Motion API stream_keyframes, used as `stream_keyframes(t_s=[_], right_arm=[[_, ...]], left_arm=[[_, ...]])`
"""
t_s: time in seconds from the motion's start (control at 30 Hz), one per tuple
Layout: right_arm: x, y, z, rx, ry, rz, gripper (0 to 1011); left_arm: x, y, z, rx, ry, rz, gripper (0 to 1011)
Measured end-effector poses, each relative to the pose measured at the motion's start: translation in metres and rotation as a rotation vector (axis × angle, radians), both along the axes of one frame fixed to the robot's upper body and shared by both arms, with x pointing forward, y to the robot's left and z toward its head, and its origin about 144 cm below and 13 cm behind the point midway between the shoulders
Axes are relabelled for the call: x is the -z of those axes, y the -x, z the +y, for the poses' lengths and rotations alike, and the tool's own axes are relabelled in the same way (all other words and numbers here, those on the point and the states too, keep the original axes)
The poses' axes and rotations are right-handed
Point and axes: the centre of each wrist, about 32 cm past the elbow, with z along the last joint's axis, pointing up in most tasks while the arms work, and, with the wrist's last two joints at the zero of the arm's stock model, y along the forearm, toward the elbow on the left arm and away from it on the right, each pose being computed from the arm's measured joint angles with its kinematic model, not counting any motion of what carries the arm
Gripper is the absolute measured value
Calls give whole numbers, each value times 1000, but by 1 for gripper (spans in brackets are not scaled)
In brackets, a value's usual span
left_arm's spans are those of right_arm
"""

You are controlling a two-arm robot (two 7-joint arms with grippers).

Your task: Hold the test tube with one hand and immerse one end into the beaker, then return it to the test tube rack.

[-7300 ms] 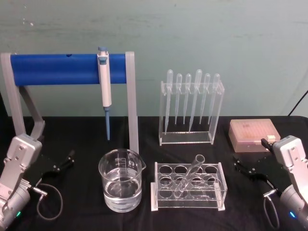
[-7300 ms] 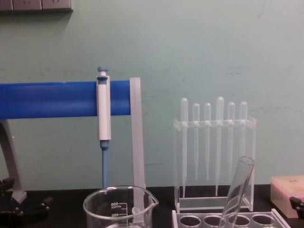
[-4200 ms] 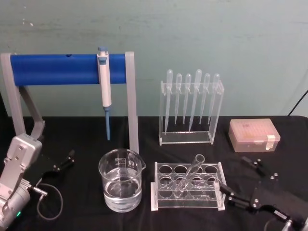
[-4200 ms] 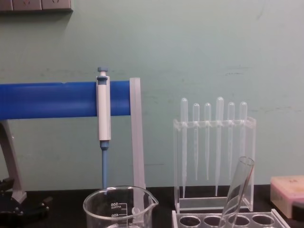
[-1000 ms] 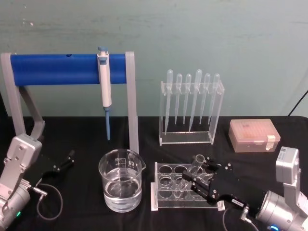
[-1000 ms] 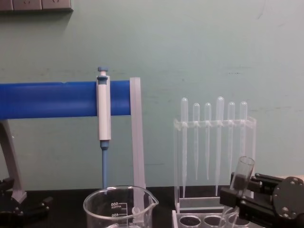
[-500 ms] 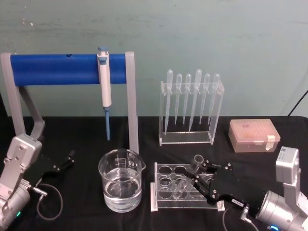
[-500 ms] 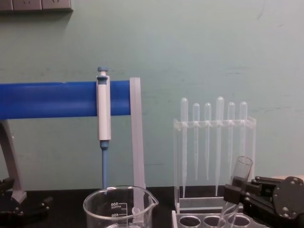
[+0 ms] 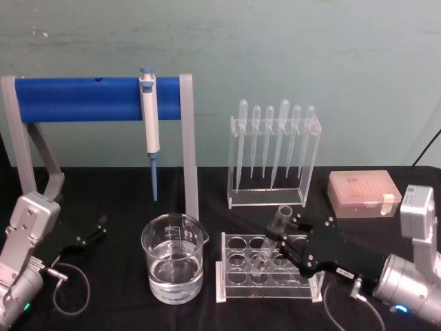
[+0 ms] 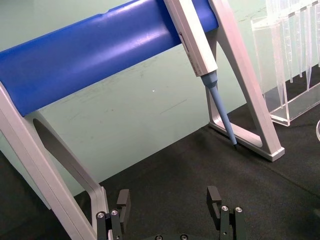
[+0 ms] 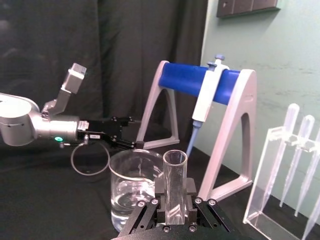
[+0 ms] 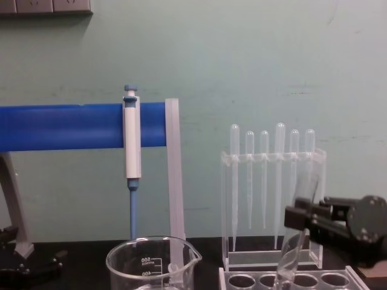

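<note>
Glass test tube (image 9: 280, 219) clamped in right claw (image 9: 283, 245) over rack (image 9: 233, 294); beaker (image 9: 147, 249) holds clear liquid (image 9: 176, 273); left claw (image 10: 168, 198) parked wide.

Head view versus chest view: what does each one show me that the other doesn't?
Head view: water in the beaker, the whole test tube rack from above, a pinkish lidded box, the right arm's silver wrist. Chest view: grey wall plates up high and a side look at the tilted test tube. Both: the right claw shut on that tube, the left claw parked low on the left, the blue-and-white pipettor on its blue stand, the pipettes.
</note>
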Motion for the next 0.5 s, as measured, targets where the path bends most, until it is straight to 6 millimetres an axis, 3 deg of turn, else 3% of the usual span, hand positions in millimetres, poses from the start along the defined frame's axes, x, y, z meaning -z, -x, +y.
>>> stream_keyframes(t_s=[0.5], right_arm=[[-68, -7, 5, -29, 42, 37, 224]], left_arm=[[0, 0, 0, 0, 0, 0, 1000]])
